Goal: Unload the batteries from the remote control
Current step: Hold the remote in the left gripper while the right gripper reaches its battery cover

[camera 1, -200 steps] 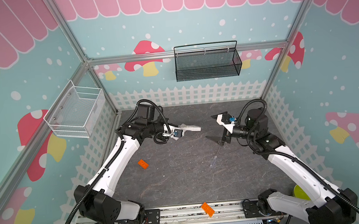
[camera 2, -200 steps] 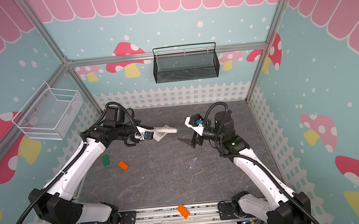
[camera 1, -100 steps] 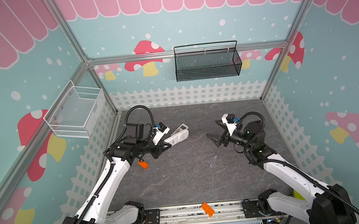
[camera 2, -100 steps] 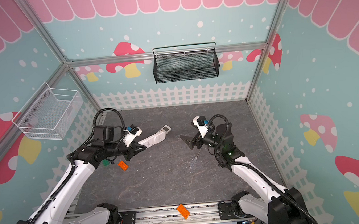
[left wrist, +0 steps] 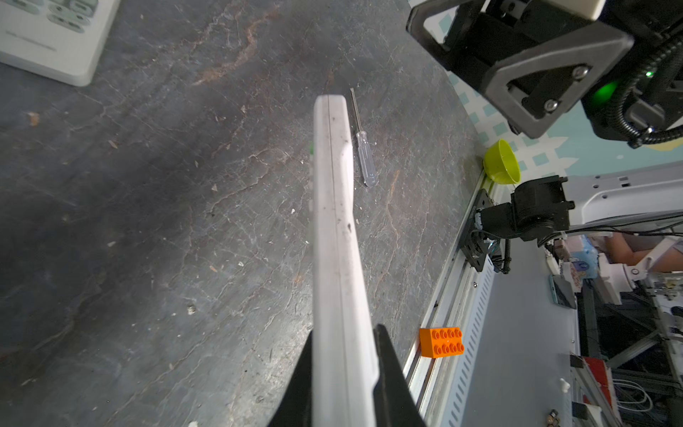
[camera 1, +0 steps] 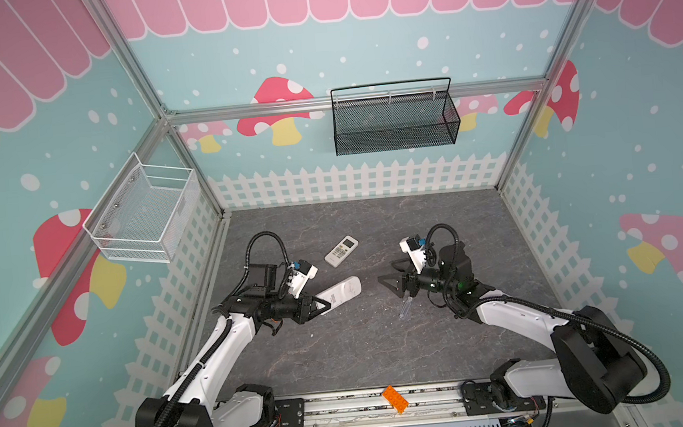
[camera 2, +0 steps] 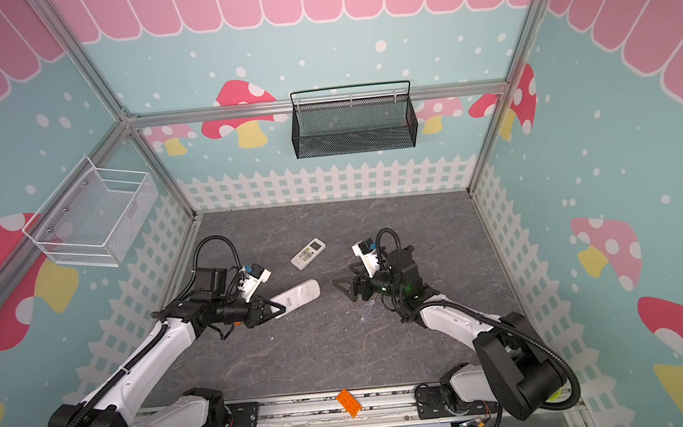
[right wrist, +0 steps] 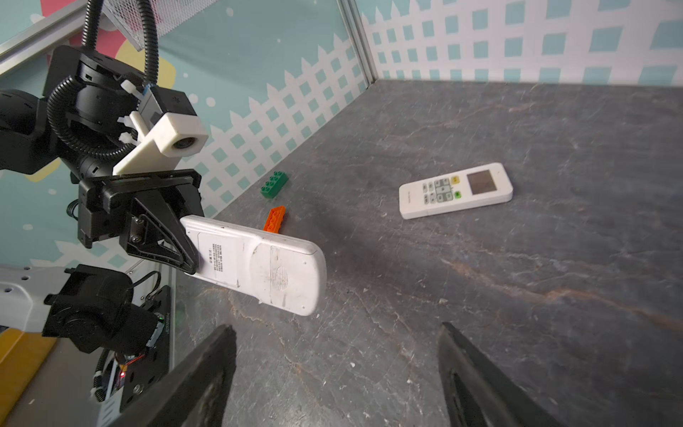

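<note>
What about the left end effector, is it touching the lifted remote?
Touching. Left wrist view shows the left end effector pinching the lifted remote, fingers pressed on both sides.

Each arm pairs glossy white link shells (camera 1: 214,353) with matte black joint housings (camera 1: 588,353). The left hand (camera 1: 323,306) and right hand (camera 1: 390,276) are black plastic frames with triangular cut-out fingers (left wrist: 554,48) fastened by small silver screws (left wrist: 579,71). Just behind each hand sits a white boxy wrist camera (right wrist: 181,135), zip-tied; a ribbed black cable conduit (right wrist: 88,26) loops there too, and a green light (left wrist: 604,91) glows behind the right hand.
</note>
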You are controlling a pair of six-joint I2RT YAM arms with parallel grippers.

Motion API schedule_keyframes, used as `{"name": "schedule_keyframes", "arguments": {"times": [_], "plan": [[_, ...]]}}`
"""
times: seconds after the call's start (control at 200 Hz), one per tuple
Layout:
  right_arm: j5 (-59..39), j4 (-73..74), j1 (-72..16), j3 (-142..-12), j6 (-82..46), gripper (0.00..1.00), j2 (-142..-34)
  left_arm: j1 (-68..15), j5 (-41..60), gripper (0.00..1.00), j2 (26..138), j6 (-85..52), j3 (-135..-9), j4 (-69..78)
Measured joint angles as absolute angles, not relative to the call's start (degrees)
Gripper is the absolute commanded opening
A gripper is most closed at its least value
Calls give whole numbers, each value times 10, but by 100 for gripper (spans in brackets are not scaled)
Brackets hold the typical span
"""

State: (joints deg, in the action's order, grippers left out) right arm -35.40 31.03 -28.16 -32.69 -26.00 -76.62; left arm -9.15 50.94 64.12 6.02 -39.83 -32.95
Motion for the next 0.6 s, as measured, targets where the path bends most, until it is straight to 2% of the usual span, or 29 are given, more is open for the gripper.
{"name": "schedule_keyframes", "arguments": {"times": [0.255, 0.6], "plan": [[-365, 340, -296, -307, -304, 81, -807, -100, 518, 0, 655, -34, -348, -244], [-445, 375, -307, -328, -340, 76, -919, -114, 588, 0, 666, -115, -304, -157]]}}
